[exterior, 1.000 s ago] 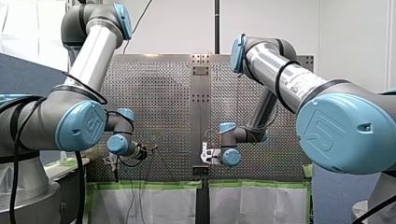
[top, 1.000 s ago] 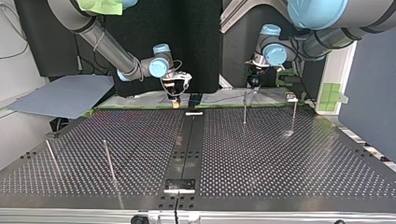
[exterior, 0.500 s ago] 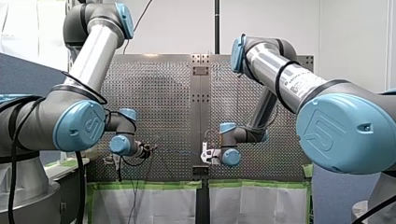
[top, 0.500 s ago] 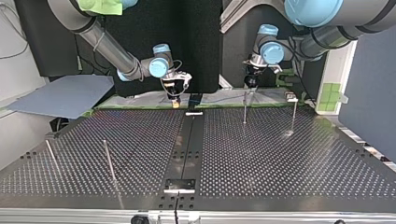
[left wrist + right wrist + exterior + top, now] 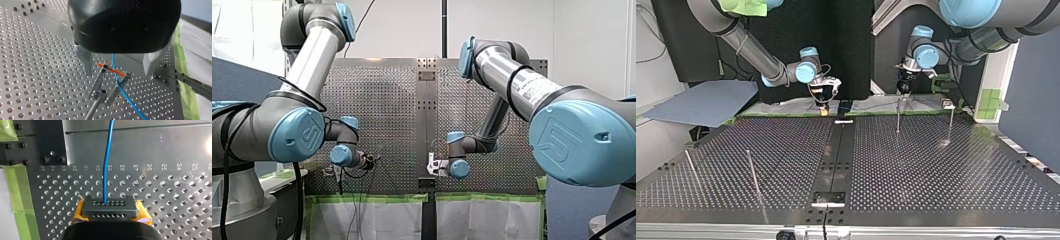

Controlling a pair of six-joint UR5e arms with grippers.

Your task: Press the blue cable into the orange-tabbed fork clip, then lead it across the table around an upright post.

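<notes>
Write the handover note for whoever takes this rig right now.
My left gripper: open, astride the fork clip.
My right gripper: shut on the dark grey block at the end of the blue cable, which runs from it towards the clip.
Done: the cable lies between the clip's prongs, crossing the orange tab; whether it is fully seated is unclear.
Left: lead it round an upright post; not yet done.

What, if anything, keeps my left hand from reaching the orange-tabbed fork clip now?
Probably nothing, so yes. In the left wrist view my left hand is open, with a finger on each side of the fork clip. Only the blue cable lies across the clip.
</notes>
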